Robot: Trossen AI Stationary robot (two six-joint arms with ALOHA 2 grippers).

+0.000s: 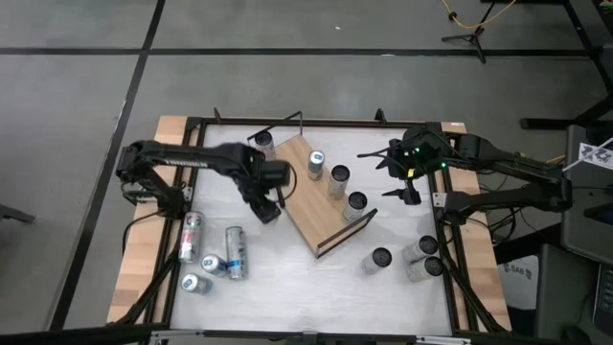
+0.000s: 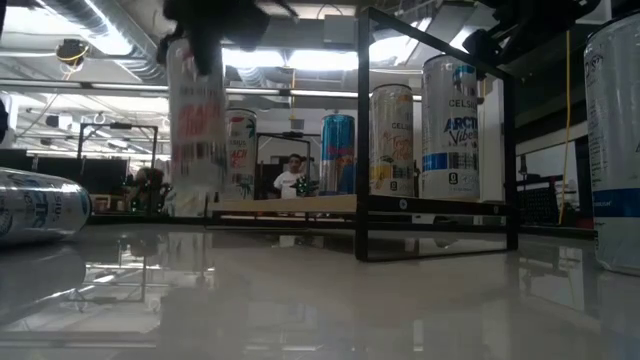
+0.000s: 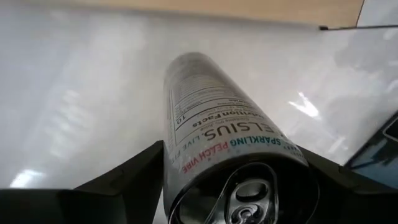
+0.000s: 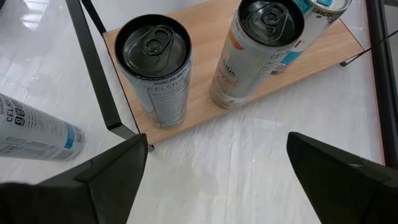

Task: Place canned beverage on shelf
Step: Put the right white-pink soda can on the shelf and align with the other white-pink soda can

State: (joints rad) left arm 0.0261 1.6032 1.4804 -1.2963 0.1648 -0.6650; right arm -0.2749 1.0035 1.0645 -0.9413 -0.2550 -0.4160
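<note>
We see the left gripper (image 1: 267,209) clamped around an upright Celsius can (image 3: 217,149), held just off the shelf's (image 1: 308,206) nine o'clock edge, above the white table (image 1: 316,278). The shelf lies diagonally at the table's centre, carrying four standing cans (image 1: 337,179). The right gripper (image 1: 400,180) hovers at the shelf's three o'clock, fingers spread wide, holding nothing.

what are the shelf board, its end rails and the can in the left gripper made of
Shelf: looks like light wood or wood-look laminate, matte, faint grain.
End rails: flat black bars, likely painted metal.
Can in the left gripper: probably aluminium, glossy printed wall, pull-tab lid.
</note>
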